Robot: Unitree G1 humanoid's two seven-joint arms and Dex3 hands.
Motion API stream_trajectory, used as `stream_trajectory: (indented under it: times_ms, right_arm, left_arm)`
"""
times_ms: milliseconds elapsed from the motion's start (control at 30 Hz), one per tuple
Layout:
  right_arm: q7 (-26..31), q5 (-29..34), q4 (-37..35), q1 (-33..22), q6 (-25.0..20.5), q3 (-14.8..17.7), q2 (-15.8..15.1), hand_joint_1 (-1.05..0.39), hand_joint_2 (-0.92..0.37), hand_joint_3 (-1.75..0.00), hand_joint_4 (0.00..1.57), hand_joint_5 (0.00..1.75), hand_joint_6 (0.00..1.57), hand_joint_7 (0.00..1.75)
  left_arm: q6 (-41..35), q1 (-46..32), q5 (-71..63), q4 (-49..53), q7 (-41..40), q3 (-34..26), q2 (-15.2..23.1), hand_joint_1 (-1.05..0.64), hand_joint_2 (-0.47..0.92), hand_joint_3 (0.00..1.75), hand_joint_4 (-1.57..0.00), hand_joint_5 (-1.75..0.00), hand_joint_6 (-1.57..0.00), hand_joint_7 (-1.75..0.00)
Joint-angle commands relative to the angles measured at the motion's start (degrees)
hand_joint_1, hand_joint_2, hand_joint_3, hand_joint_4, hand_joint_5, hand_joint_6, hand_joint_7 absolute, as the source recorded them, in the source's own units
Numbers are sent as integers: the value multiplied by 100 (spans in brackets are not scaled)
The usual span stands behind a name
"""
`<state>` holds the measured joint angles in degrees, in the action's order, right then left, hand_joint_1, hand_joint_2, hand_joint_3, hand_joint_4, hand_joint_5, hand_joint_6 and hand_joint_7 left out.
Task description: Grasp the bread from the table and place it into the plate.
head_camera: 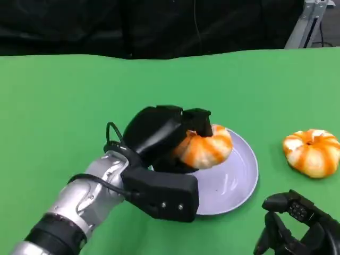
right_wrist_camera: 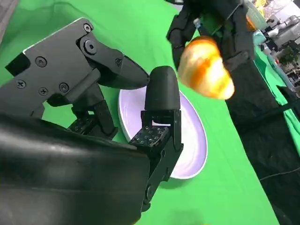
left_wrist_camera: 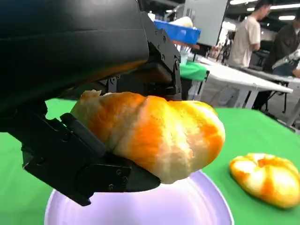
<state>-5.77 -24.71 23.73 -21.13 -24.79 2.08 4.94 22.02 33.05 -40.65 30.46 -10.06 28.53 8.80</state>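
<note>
My left hand [head_camera: 164,135] grips an orange-and-white striped bread [head_camera: 204,147] and holds it just above the lavender plate [head_camera: 239,180]. The left wrist view shows the bread [left_wrist_camera: 154,133] clamped between the black fingers [left_wrist_camera: 89,159], with the plate [left_wrist_camera: 187,206] under it. A second striped bread [head_camera: 312,151] lies on the green table to the right of the plate, also seen as the loose bread [left_wrist_camera: 267,177] in the left wrist view. My right hand [head_camera: 297,226] hovers low at the front right, fingers [right_wrist_camera: 161,112] closed and holding nothing. Its wrist view shows the held bread [right_wrist_camera: 206,68] over the plate [right_wrist_camera: 192,140].
The green table [head_camera: 64,106] stretches wide to the left and back. A black curtain lines the far edge. A metal stand [head_camera: 311,21] rises at the back right. People and white tables [left_wrist_camera: 243,77] appear beyond the table in the left wrist view.
</note>
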Motion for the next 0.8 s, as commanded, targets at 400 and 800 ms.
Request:
stream_trajectory:
  times_ms: [400,800]
  right_arm:
    - [172,18,113,-54,38,-27,-6,-16,-52,-109,96,154,87,133]
    - [70,-31,59,-71,137,-34,-29,-17,-53,-109,93,157,86,133]
  left_arm:
    - [299,184,85,1043,-34,113,-156,-24,88,37,-76,-95,-86,-58]
    - [360,66,251,1012,405,44,-2,-91,92,49,-8,0,-42,0]
